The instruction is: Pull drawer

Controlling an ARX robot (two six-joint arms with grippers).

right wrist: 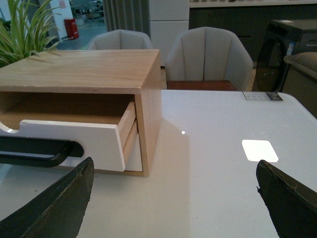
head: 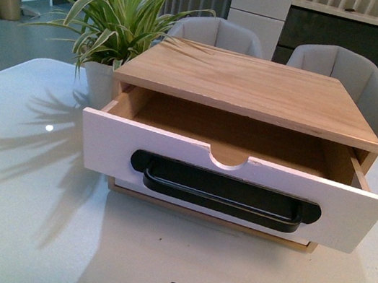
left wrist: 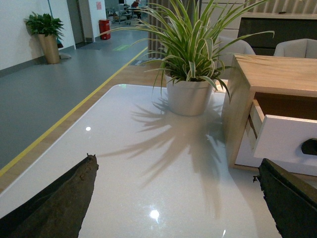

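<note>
At frame centre the drawer (head: 234, 175) is seen pulled well out of its wooden cabinet (head: 257, 87), the pull judged essentially done, with the left hand (left wrist: 173, 198) and right hand (right wrist: 173, 198) spread apart and empty.

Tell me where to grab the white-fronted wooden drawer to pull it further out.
Grip the long black bar handle recessed in the white-fronted wooden drawer, near its middle, coming straight from the front. The bar runs horizontally with a gap behind it, so fingers probably fit above and below it.

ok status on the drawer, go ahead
Left gripper open, empty. Right gripper open, empty. Drawer pulled out, nothing inside visible. Plant beside cabinet, not blocking.
</note>
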